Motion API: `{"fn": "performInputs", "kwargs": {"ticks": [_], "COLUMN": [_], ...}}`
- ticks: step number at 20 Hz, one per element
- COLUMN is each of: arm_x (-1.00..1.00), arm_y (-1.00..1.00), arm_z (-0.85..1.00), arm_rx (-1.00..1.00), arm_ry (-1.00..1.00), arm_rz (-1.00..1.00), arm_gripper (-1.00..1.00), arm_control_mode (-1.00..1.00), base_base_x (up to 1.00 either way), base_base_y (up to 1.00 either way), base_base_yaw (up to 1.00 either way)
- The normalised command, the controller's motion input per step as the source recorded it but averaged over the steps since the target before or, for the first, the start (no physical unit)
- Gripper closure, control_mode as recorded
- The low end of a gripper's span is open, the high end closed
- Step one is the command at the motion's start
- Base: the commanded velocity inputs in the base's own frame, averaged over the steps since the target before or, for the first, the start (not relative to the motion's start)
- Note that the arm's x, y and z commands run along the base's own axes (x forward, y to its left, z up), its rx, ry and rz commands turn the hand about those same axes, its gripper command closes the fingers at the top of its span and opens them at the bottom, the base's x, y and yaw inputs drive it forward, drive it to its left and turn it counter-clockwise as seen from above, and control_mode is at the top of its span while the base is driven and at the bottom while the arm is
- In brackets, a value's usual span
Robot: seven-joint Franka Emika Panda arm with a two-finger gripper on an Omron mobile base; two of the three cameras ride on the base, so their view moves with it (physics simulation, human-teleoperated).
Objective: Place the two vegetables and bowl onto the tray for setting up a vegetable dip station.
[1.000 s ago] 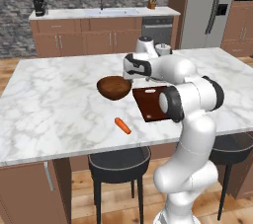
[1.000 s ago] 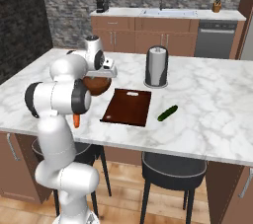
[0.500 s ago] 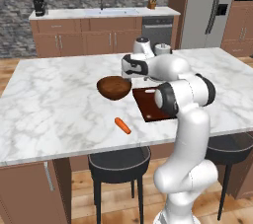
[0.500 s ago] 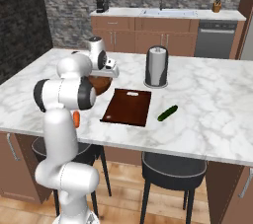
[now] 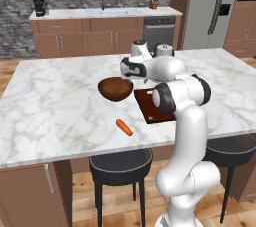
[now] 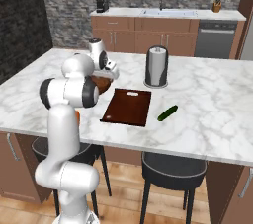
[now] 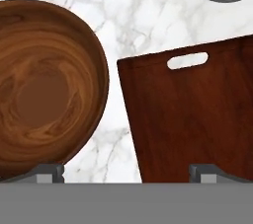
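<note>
The bowl (image 7: 44, 90) looks like smooth, swirl-grained brown wood with a soft sheen, and the tray (image 7: 197, 119) like darker reddish wood, fine-grained and matt. The counter (image 5: 55, 96) is polished white marble with grey veins. The canister (image 6: 156, 66) looks like brushed grey metal.

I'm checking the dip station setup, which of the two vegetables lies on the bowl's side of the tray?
The orange carrot, near the bowl; the green cucumber lies beyond the tray.
</note>
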Motion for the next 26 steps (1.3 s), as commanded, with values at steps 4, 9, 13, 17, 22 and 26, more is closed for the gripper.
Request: {"fn": "performInputs", "kwargs": {"ticks": [4, 9, 13, 17, 22, 26], "arm_x": [0.11, 0.26, 0.31, 0.34, 0.2, 0.17], "arm_y": [0.12, 0.01, 0.03, 0.15, 0.21, 0.17], "arm_z": [-0.22, -0.21, -0.17, -0.08, -0.1, -0.16], "arm_rx": [0.01, 0.0, 0.0, 0.01, 0.0, 0.0], "arm_ry": [0.08, 0.12, 0.07, 0.06, 0.05, 0.01], "arm_rz": [-0.13, -0.1, -0.09, -0.1, -0.09, -0.08], "arm_gripper": [-1.0, -1.0, -1.0, -1.0, -1.0, -1.0], "arm_control_mode": [-1.0, -1.0, -1.0, -1.0, -1.0, -1.0], "base_base_x": [0.0, 0.0, 0.0, 0.0, 0.0, 0.0], "base_base_y": [0.0, 0.0, 0.0, 0.0, 0.0, 0.0], "base_base_yaw": [0.0, 0.0, 0.0, 0.0, 0.0, 0.0]}}
